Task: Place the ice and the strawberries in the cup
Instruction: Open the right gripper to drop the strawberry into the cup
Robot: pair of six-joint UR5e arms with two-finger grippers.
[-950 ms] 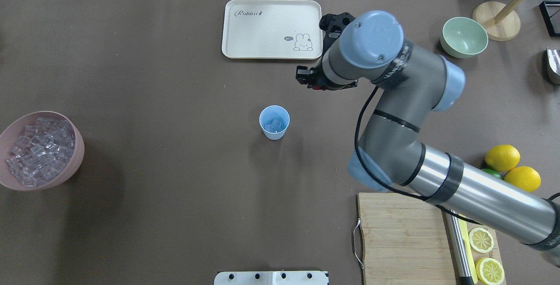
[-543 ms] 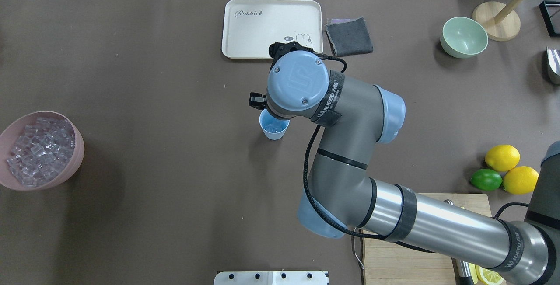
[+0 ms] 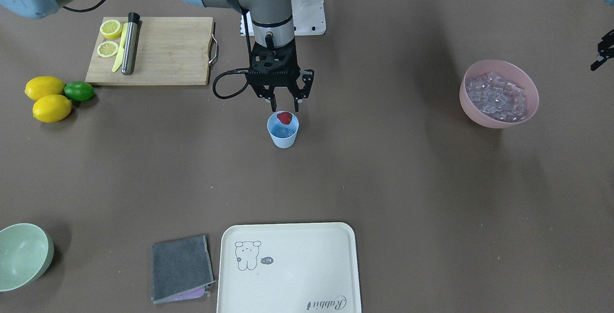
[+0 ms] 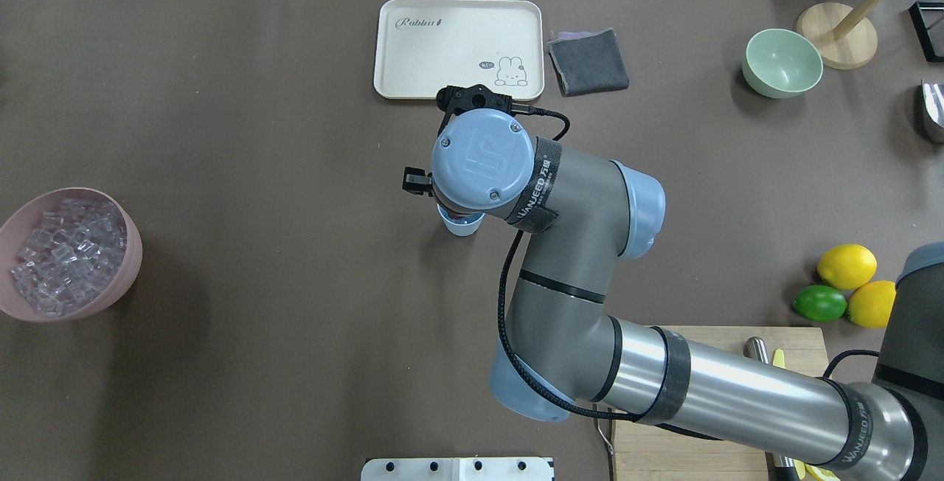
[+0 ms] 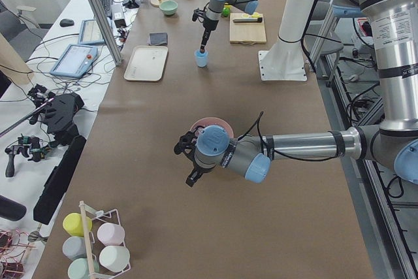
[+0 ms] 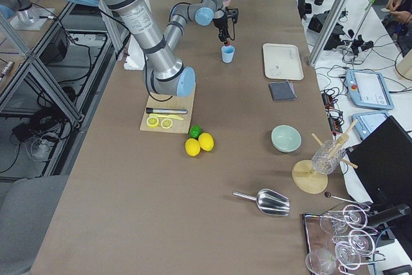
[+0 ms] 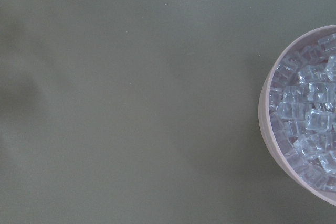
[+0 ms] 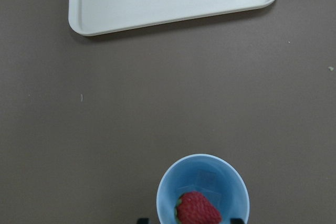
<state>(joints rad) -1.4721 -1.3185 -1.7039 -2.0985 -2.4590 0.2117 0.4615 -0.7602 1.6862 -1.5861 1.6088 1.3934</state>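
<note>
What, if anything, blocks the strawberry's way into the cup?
Nothing visible does. The strawberry is inside the mouth of the cup, over the ice in it, just below the open right hand.

Red strawberry (image 3: 285, 117) lies in the upright light-blue cup (image 3: 283, 141), apparently atop clear ice (image 8: 207, 178).

The right arm (image 4: 575, 260) comes in from the robot's right side, its long forearm stretched out low and its elbow folded back. The blue-capped wrist (image 4: 483, 155) is turned so that the right gripper (image 3: 284, 105) points straight down. Its two fingers (image 3: 271, 103) are spread well apart, with a clear gap between the tips. The left arm (image 5: 300, 145) is held low and almost level, out to the robot's left. The left gripper (image 5: 185, 163) faces downward, and I can't make out whether it is parted or closed.
</note>
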